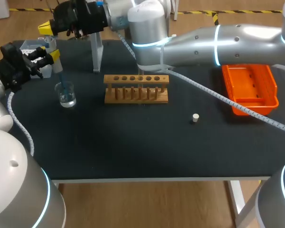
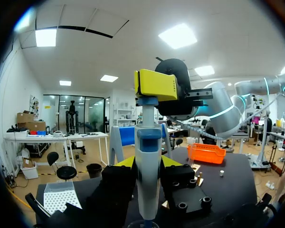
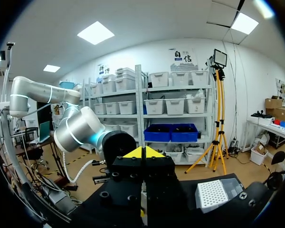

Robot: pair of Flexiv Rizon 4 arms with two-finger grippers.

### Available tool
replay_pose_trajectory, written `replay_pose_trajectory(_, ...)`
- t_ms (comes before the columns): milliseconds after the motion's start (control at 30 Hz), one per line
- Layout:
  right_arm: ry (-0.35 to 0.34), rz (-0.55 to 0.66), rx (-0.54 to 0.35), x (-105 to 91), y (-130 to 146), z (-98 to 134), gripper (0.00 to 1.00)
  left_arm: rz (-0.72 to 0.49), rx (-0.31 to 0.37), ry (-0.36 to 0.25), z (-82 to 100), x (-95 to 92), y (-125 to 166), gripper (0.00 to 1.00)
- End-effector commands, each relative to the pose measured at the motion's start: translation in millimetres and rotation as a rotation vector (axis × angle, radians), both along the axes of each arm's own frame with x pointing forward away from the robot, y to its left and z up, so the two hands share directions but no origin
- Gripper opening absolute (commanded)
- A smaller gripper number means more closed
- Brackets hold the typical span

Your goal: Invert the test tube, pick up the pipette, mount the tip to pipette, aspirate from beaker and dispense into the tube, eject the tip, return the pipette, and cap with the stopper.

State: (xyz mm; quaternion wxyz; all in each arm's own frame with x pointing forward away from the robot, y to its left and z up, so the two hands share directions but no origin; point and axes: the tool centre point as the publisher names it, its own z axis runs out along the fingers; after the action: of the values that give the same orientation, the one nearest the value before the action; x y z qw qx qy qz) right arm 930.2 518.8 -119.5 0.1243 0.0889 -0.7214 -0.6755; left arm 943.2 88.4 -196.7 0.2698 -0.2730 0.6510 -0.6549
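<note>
Left gripper (image 1: 48, 58) is clamped on the pipette (image 2: 147, 156), holding it upright. Right gripper (image 3: 142, 153) has its fingers together, with the yellow tips sitting on the pipette's top end. The pipette's lower end points into the beaker (image 1: 66, 94) at 6 o'clock below it; can't tell if it reaches the liquid. Wooden rack (image 1: 136, 89) is at 3 o'clock from the beaker. Stopper (image 1: 195, 118) lies loose on the table at 4 o'clock from the rack. Orange tray (image 1: 270, 97) is further out at 3 o'clock.

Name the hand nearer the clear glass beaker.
Left. The left hand grips the white-blue pipette just above the glass beaker; the right hand sits higher, at the pipette's top.
</note>
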Motion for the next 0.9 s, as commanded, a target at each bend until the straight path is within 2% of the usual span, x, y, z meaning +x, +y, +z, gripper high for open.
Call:
replay_pose_trajectory(33,0.000,0.007,0.000,2.7,2,-2,0.00,0.002,-0.001,-0.002,-0.3,-0.4,0,0.00)
replay_pose_trajectory(900,0.015,-0.002,-0.033,-2.6,-3,-28,0.00,0.002,-0.001,-0.002,-0.3,-0.4,0,0.00)
